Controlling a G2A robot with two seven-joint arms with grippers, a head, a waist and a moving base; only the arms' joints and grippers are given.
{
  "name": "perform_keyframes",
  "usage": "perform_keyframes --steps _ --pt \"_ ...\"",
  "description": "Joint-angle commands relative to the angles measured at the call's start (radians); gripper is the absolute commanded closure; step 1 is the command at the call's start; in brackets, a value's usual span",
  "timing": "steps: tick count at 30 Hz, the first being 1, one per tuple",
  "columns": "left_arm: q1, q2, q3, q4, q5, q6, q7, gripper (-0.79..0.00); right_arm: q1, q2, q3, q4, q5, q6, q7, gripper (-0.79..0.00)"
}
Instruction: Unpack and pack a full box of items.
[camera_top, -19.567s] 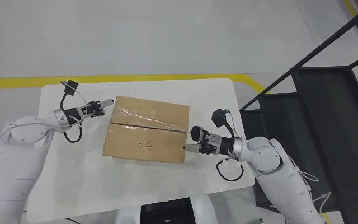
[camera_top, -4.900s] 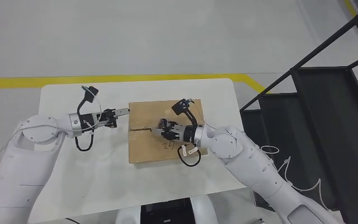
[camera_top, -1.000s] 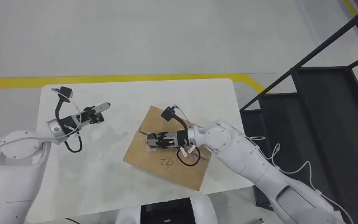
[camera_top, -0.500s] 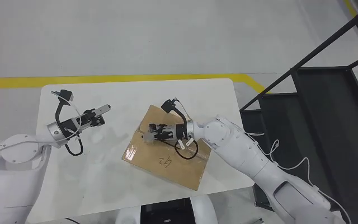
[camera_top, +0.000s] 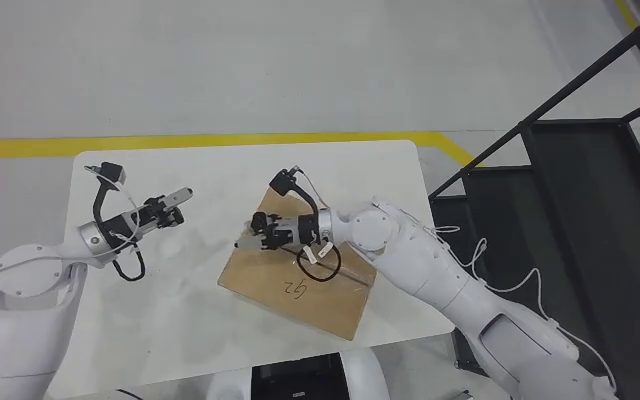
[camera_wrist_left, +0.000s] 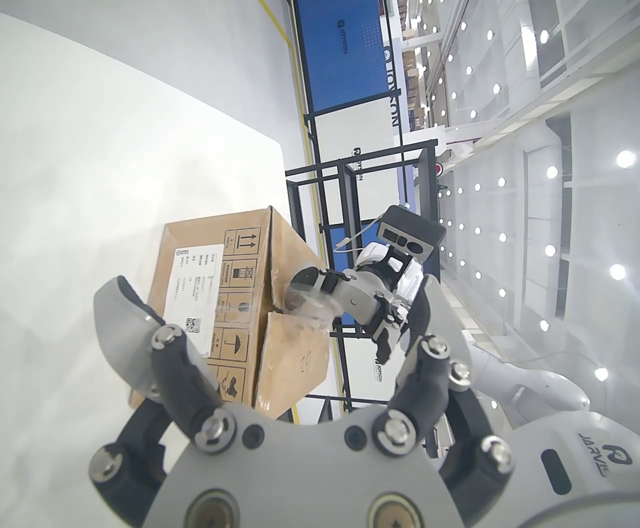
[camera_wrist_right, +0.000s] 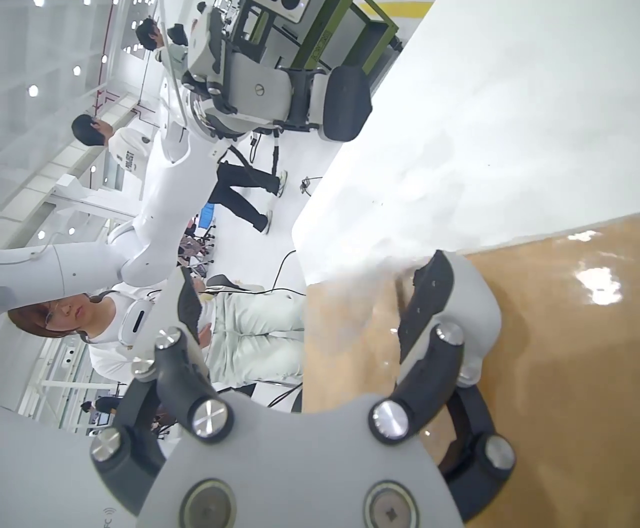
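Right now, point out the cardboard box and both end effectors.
cardboard box (camera_top: 310, 300), top view, top face.
left end effector (camera_top: 180, 201), top view, between fingertips.
right end effector (camera_wrist_right: 310, 272), right wrist view, between fingertips.

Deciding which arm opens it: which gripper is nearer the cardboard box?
Right. The right gripper is at the cardboard box's left edge; the left gripper hangs over the table, apart from the box.

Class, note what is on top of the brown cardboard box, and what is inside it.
On top of the brown cardboard box: handwritten marks, glossy clear tape, and the right gripper, open, at its edge. The box is closed, so its contents are hidden.
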Motion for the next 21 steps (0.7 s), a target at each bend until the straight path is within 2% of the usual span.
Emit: perform_keyframes --steps 1,7,11,16,21 --pt "0.007 0.001 -0.012 -0.003 -0.001 0.002 0.005 -0.785 0.01 -0.013 -0.022 0.011 0.017 0.001 -0.004 -0.785" --pt "0.026 0.006 -0.042 -0.014 0.004 0.007 0.008 -0.785 0.044 -0.048 -0.065 0.073 0.051 -0.016 -0.024 -0.785" --pt "0.029 0.006 -0.045 -0.015 0.003 0.009 0.009 -0.785 0.047 -0.049 -0.044 0.095 0.063 -0.045 -0.024 -0.785" --pt "0.019 0.006 -0.038 -0.025 -0.003 0.006 0.008 -0.785 -0.016 -0.004 0.067 0.005 0.081 -0.073 0.047 -0.785" --pt "-0.012 0.006 -0.024 -0.043 -0.028 0.005 -0.037 -0.785 -0.178 0.065 0.22 -0.204 0.063 -0.031 0.163 -0.785"
